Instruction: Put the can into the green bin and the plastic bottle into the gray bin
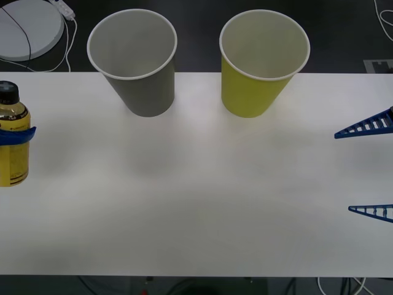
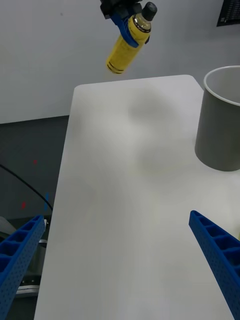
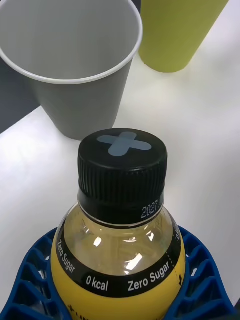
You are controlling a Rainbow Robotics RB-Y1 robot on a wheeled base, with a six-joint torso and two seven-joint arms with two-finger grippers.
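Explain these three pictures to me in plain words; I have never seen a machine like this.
It is a two-armed robot at a white table. One picture looks down from above the arms; the other two come from cameras on each wrist. On the table stand a gray bin and a green bin, both small wastebaskets. The left pincer, blue and ribbed, grips a plastic bottle with a yellow label and black cap, raised off the table. The right pincer waits open at the table's right edge.

The front view looks down from above on the table (image 1: 196,203), bins at 12 o'clock. The right wrist view sits well above the table, facing across toward 9 o'clock, sharing the gray bin (image 2: 220,120). The left wrist view hangs close over the plastic bottle (image 3: 120,240), facing the bins.
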